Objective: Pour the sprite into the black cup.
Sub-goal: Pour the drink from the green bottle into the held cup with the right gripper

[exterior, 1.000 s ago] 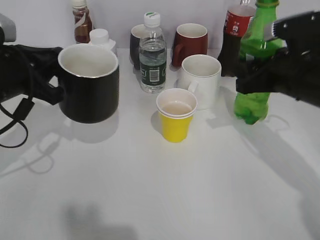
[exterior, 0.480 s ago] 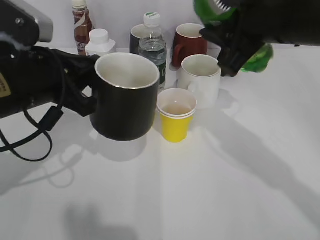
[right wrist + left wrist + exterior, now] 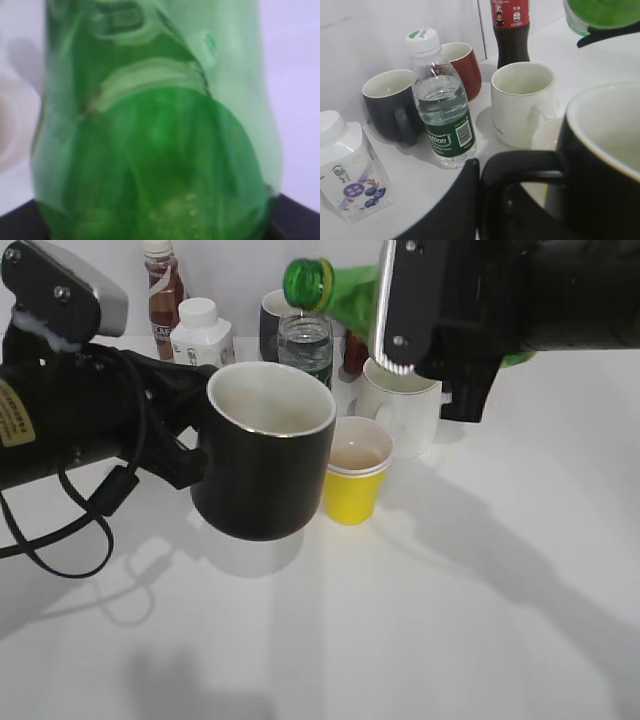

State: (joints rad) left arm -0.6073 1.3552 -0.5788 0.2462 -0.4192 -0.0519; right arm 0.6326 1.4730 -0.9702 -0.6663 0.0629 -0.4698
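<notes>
My left gripper [image 3: 185, 445] is shut on the handle [image 3: 520, 165] of the black cup [image 3: 265, 465] and holds it lifted at centre left, mouth up, white inside. My right gripper [image 3: 440, 325] is shut on the sprite bottle [image 3: 335, 290], tipped on its side high above the table, its green neck pointing left, above and behind the cup's rim. The bottle fills the right wrist view [image 3: 155, 150], and its end shows at the top right of the left wrist view [image 3: 602, 12]. Nothing flows from it.
A yellow paper cup [image 3: 355, 480] stands just right of the black cup, a white mug [image 3: 405, 410] behind it. At the back are a water bottle [image 3: 442, 105], a dark mug [image 3: 390, 107], a dark red mug [image 3: 465, 67], a cola bottle [image 3: 510, 30], a white carton [image 3: 345, 170] and a brown bottle [image 3: 163, 285].
The right gripper lifted the sprite off the table and swung it left, tipping it onto its side. The left gripper carried the black cup right, toward the yellow cup.
</notes>
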